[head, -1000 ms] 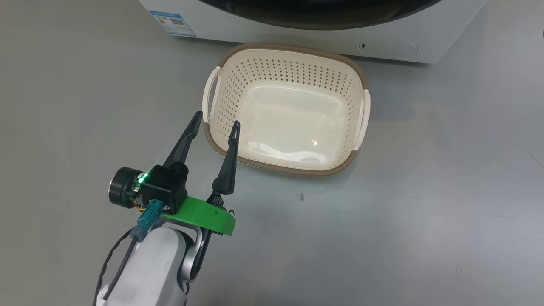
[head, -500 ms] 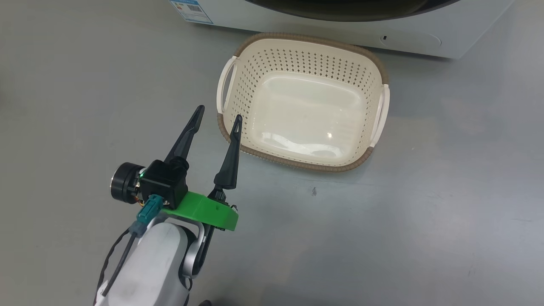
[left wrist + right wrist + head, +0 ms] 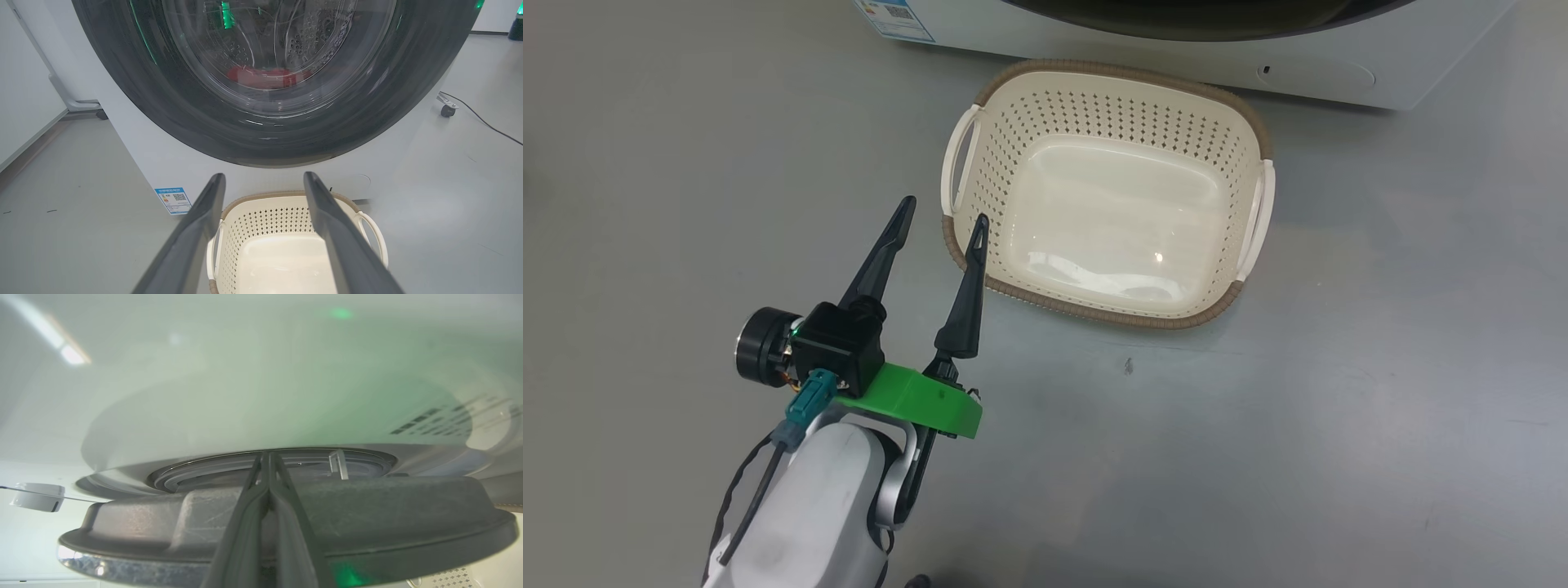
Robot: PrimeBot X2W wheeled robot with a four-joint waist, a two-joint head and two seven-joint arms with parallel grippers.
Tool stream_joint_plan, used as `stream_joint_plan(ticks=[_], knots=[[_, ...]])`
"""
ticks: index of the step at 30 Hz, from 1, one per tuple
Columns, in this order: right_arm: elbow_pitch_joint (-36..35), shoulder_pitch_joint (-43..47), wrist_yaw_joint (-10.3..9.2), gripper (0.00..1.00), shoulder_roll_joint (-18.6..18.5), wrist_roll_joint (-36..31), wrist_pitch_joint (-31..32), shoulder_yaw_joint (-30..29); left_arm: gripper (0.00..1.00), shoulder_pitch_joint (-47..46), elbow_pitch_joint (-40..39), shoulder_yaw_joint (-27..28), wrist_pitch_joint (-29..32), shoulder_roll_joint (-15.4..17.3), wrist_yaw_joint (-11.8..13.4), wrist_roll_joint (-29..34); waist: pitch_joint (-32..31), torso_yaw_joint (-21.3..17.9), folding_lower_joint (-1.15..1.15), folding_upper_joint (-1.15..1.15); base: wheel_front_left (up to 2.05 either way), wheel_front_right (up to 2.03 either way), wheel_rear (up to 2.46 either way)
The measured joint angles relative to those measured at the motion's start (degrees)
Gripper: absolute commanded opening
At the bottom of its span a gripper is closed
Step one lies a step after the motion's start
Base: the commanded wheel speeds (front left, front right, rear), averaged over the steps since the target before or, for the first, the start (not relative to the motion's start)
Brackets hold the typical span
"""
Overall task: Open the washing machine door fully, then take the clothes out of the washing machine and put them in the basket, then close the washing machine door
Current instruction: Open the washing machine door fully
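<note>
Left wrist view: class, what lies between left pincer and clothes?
In that view, the washing machine door stands between the left pincer and the clothes.

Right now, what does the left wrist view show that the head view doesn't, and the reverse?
Left wrist, not head: the red clothes behind the glass of the washing machine door. Head, not left wrist: the basket whole, near rim included, and the left forearm. Both: the open left end effector, basket, blue label sticker.

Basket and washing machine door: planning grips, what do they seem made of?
The basket: probably glossy cream plastic, given floor highlights and punched holes. The washing machine door: glossy dark rim, clear bowl, glass or plastic; it reflects lights.
</note>
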Motion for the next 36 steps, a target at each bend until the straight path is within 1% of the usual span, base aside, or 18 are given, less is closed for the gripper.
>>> stream_joint_plan(ticks=[15,16,28,31,36], knots=[[2.19,-0.27,0.99,0.0,-0.93,3.88,7.95,0.2,1.0,-0.36,0.07,0.07,0.01,-0.01,0.29,0.02,-0.03,-0.96,0.0,0.0,0.0,0.0,0.0],[2.44,-0.24,1.45,0.0,-0.92,3.88,8.44,0.35,1.0,-0.41,0.15,0.15,0.01,-0.02,0.51,0.03,-0.11,-1.08,0.0,0.0,0.0,0.0,0.0],[3.74,3.09,3.71,0.0,0.31,5.8,13.29,1.58,1.0,-0.49,1.1,0.26,0.01,-0.02,0.68,0.52,-2.0,-2.8,0.0,0.0,0.0,0.0,0.0],[4.03,4.92,4.97,0.0,0.8,6.05,14.33,2.01,1.0,-0.49,1.42,0.32,0.0,-0.02,0.7,0.52,-2.85,-3.29,0.0,0.0,0.0,0.0,0.0],[4.38,7.33,5.97,0.0,1.96,6.37,15.78,2.88,1.0,-0.46,1.9,0.37,0.01,-0.01,0.86,0.52,-4.02,-3.93,0.0,0.0,0.0,0.0,0.0]])
